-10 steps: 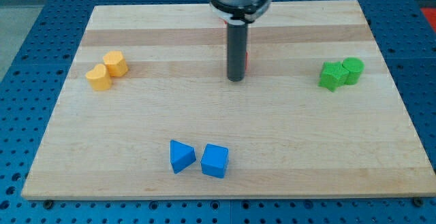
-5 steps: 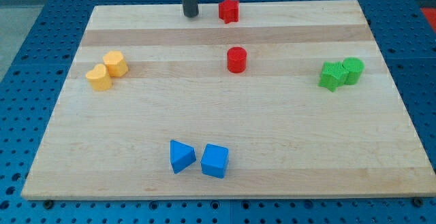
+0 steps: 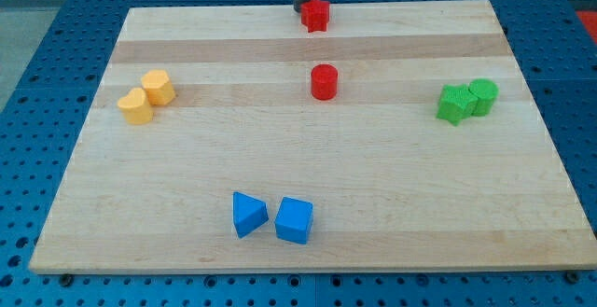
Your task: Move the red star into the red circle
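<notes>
The red star (image 3: 315, 15) lies near the top edge of the wooden board, at the middle. The red circle (image 3: 324, 81), a short red cylinder, stands below it toward the board's centre, a clear gap between them. My tip (image 3: 303, 8) is at the view's top, just left of and behind the red star, touching or almost touching it. Only the rod's lower end shows.
Two yellow blocks (image 3: 147, 96) sit together at the left. A green star (image 3: 455, 104) and a green cylinder (image 3: 483, 96) sit together at the right. A blue triangle (image 3: 248, 214) and a blue cube (image 3: 294, 220) sit near the bottom. The wooden board (image 3: 373, 176) rests on a blue perforated table.
My tip left the red circle, went up to the board's top edge left of the star, then slid right up to the red star. The red star has shifted slightly to the right; the other blocks have not moved.
</notes>
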Controlling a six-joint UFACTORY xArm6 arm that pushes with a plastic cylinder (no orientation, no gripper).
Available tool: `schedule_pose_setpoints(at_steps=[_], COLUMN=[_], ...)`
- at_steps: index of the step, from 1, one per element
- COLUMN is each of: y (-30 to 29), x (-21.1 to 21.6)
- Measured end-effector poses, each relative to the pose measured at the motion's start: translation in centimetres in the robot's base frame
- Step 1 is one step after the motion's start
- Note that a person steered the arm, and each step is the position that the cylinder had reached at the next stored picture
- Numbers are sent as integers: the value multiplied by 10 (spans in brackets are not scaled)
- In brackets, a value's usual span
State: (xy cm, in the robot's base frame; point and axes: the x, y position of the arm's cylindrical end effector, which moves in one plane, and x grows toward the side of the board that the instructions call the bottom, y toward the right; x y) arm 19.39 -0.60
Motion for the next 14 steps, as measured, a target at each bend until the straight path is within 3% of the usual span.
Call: schedule_pose_setpoints(at_steps=[3,8,14], y=[32,-7,30], x=[1,92,77])
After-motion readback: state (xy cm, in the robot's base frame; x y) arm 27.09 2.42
